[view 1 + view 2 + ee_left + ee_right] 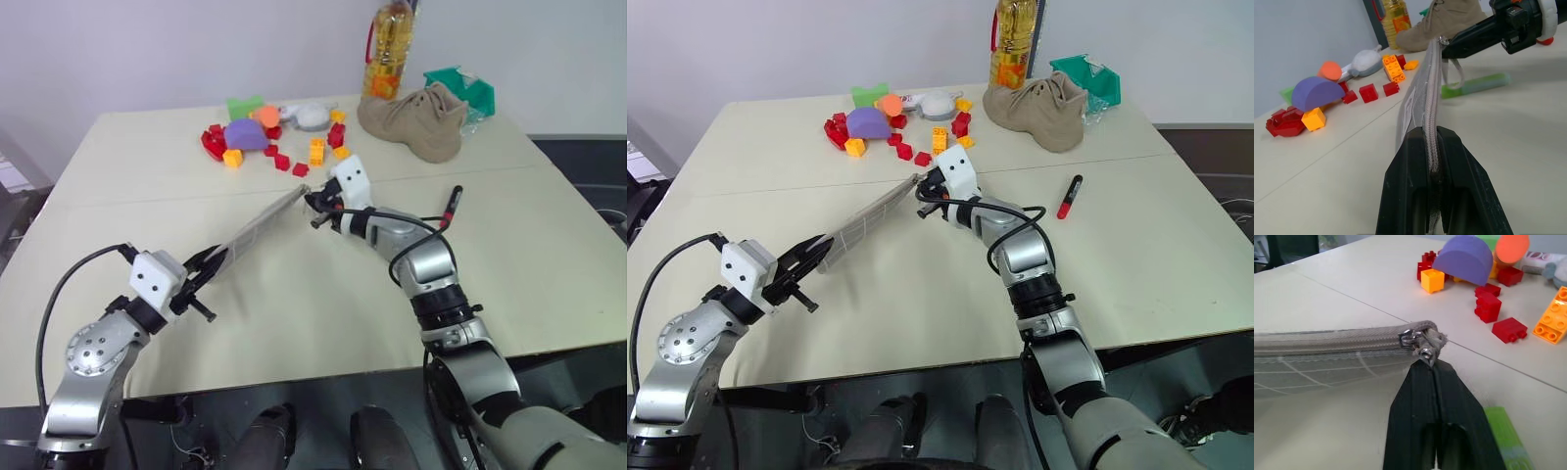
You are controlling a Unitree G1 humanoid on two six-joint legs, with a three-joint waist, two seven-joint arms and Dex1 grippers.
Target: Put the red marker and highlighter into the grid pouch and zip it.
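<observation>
The pouch [867, 220] hangs edge-up above the table [1176, 245], stretched between both grippers. The left gripper [211, 262] is clamped on its near end; the right gripper [924, 195] pinches the zipper clasp [1420, 345]. The highlighter [1476, 85] lies below; the marker [1070, 197] lies well right.

A grey grid pouch [867, 222] lined in white stretches between black fingers [1415, 196]. A light-green highlighter [1476, 85] and a red, black-capped marker [1070, 197] lie on the cream table [1176, 245]; red, orange and purple blocks [245, 137] scatter at the far side.
</observation>
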